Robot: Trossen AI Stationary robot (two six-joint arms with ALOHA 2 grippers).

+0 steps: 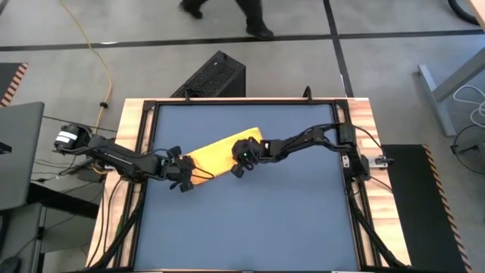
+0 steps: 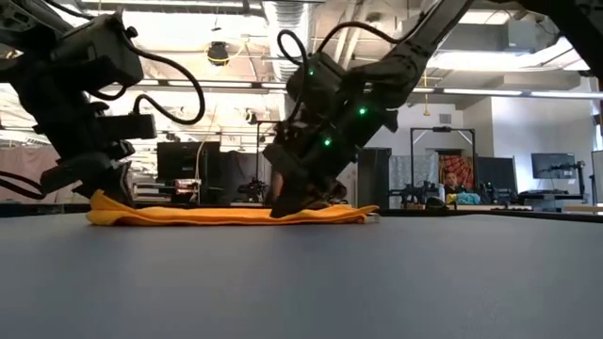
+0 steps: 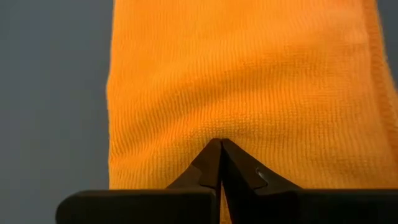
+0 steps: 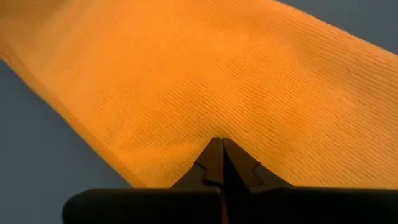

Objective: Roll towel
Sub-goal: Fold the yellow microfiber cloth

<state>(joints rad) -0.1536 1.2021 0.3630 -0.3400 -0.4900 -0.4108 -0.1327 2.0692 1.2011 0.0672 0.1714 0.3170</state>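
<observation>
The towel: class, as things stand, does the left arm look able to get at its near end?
Probably yes. The left gripper is shut with its tips already against the towel, nothing lying between. The right gripper, also shut, presses farther along the cloth and does not block it.

The table (image 1: 250,227) has a dark blue-grey top inside a wooden frame. On it the yellow towel (image 1: 216,154) lies flat, left of the centre.

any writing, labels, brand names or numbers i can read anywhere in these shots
None can be read in any view.
The towel shows plain yellow cloth in both wrist views, with no tag or print visible.
The screens in the room behind the table are too small and blurred to read.
</observation>
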